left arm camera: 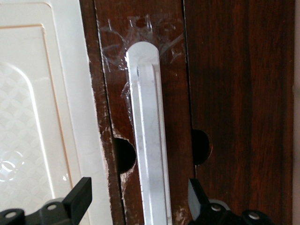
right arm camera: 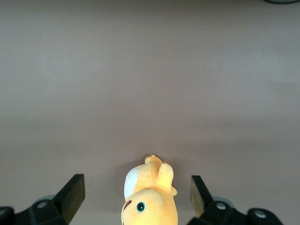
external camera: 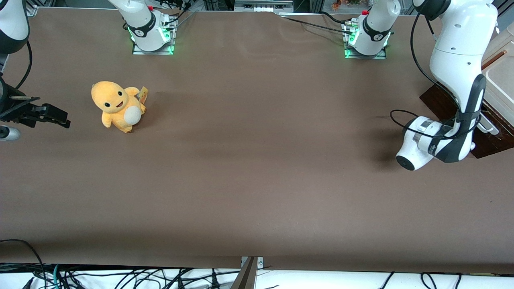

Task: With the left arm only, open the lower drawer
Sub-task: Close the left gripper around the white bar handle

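Observation:
The lower drawer (left arm camera: 171, 93) is a glossy dark brown front with a white-silver bar handle (left arm camera: 146, 131) held on under clear tape. Its cabinet has a cream top (left arm camera: 42, 117) and stands at the working arm's end of the table (external camera: 443, 100). My left arm (external camera: 457, 60) reaches down in front of the cabinet, and the handle (external camera: 489, 127) shows just beside its wrist. The gripper (left arm camera: 138, 192) is open and straddles the handle. One finger (left arm camera: 79, 194) lies over the cream top, the other (left arm camera: 197, 197) over the dark wood. Neither pad touches the bar.
A second dark brown panel (left arm camera: 243, 117) adjoins the drawer front, with round notches (left arm camera: 124, 154) along the seams. A yellow plush toy (external camera: 117, 105) sits on the brown table (external camera: 257, 160) toward the parked arm's end. Both arm bases (external camera: 367, 38) stand at the table's edge farthest from the front camera.

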`<state>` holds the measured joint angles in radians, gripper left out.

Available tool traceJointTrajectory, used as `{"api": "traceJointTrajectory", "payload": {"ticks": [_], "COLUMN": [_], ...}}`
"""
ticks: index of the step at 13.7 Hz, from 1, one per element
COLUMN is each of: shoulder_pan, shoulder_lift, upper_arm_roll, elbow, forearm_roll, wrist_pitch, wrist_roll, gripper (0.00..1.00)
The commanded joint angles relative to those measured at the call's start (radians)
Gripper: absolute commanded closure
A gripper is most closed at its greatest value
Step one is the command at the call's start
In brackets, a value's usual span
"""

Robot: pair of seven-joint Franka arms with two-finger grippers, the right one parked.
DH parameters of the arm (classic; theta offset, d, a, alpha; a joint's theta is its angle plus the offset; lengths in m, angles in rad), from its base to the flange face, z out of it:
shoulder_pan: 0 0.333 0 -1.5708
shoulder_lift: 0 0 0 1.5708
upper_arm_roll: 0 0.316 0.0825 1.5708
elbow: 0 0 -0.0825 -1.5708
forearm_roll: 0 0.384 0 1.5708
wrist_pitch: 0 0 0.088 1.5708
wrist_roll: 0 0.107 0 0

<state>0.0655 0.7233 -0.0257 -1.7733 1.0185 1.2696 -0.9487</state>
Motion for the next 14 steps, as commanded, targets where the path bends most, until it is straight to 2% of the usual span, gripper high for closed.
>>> {"api": "traceJointTrajectory", "payload": {"ticks": [1, 2, 4, 9, 13, 14], "shoulder_pan": [0.042, 0.048, 0.05, 0.034, 0.037, 0.045], "shoulder_lift": [0.013, 0.011, 0.01, 0.013, 0.013, 0.011], "upper_arm_roll": [-0.01, -0.01, -0.01, -0.011, -0.013, -0.013], "elbow": [0.023, 0.023, 0.023, 0.025, 0.025, 0.025], "forearm_roll": [0.011, 0.011, 0.022, 0.017, 0.015, 0.014], "wrist_pitch": [-0.006, 0.008, 0.013, 0.013, 0.014, 0.033], "wrist_roll": [-0.036, -0.042, -0.044, -0.045, -0.047, -0.047], "gripper": [0.44, 0.55, 0.62, 0.67, 0.76, 0.82]}}
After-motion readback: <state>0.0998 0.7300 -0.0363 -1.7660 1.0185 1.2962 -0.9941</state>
